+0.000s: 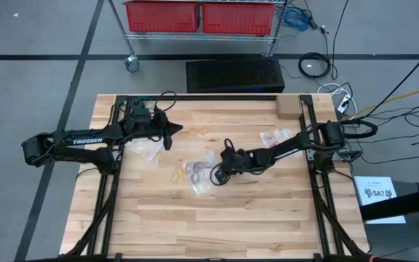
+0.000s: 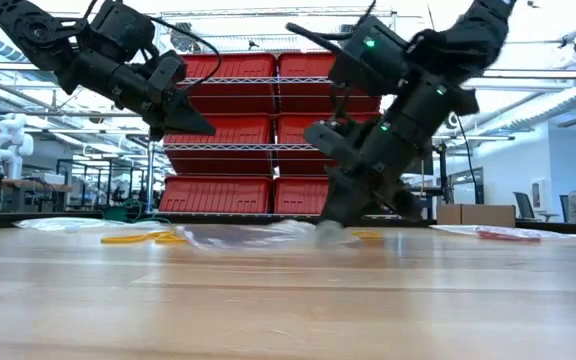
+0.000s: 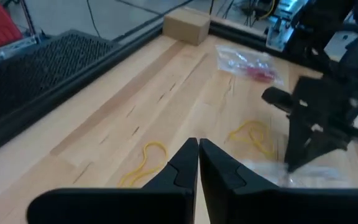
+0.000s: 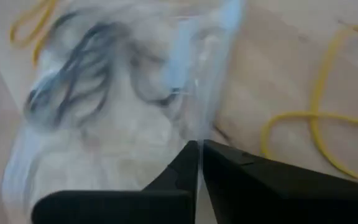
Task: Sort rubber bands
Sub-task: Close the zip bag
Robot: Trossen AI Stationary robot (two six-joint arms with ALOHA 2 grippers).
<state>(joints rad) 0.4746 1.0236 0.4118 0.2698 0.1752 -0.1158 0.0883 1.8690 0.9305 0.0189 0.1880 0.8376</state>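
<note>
Right gripper (image 4: 200, 144) low at table centre, fingers closed, tips pinching edge of clear bag (image 4: 104, 124) holding black rubber bands (image 4: 73, 68). Yellow rubber bands (image 4: 316, 118) loose on wood beside. Left gripper (image 3: 198, 144) closed, empty, raised off table. Step judged: bagging blacks; next needs bag mouth opened

clear bag (image 4: 123, 106) blurred, its black rubber bands (image 4: 73, 68) smeared, yellow band (image 4: 328, 124) cut off

"TROSSEN" stands on the left arm (image 1: 86, 141); "SA7" on a paper sheet (image 1: 379, 193).
</note>
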